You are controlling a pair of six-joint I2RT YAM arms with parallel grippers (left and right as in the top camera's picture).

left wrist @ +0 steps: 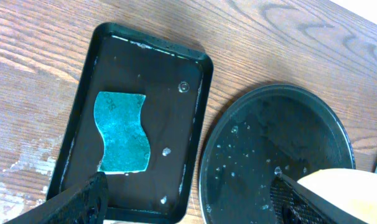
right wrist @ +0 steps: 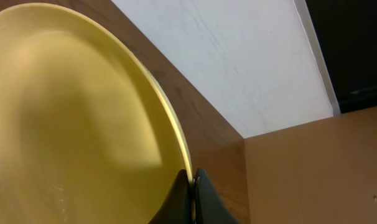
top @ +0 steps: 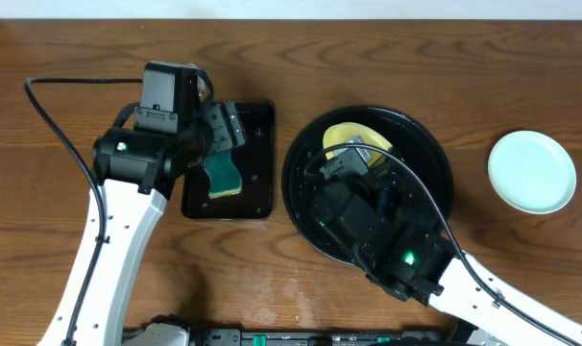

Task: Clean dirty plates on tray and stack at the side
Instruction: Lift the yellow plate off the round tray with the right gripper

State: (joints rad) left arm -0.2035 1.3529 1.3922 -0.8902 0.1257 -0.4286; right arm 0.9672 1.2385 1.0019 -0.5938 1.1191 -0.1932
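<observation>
Yellow plate point(top: 354, 135) is at 12 o'clock held in the air above the round tray point(top: 435, 159), tilted up on edge and not lying flat. Right gripper point(right wrist: 193, 186) is clamped on its rim, fingers pinched together on the thin edge. One pale blue plate point(top: 532, 171) sits alone on the table point(top: 272, 58) at 3 o'clock of the tray, well apart from it. No third plate shows in any view; it may be under the right arm, can't tell.

Progress, as a judgement: the blue plate looks done and parked as the base of the stack. The yellow one is mid-step, held up for wiping, not yet stacked. No red smear is readable on it from the right wrist view. Tray floor has water droplets, otherwise nothing else seen on it.

Sponge point(left wrist: 122, 132), green, lies flat in the small tray point(left wrist: 195, 99) at 9 o'clock of the round tray. Left gripper point(left wrist: 188, 186) hangs over that small tray, fingers wide apart, gripping nothing. Left to do: pick up the sponge, wipe yellow, set it on blue.

Table is dark wood grain, with pale scuffs at 7 o'clock of the small tray. Behind it a white wall point(right wrist: 238, 62) and a brown panel at 4 o'clock in the right wrist view.
</observation>
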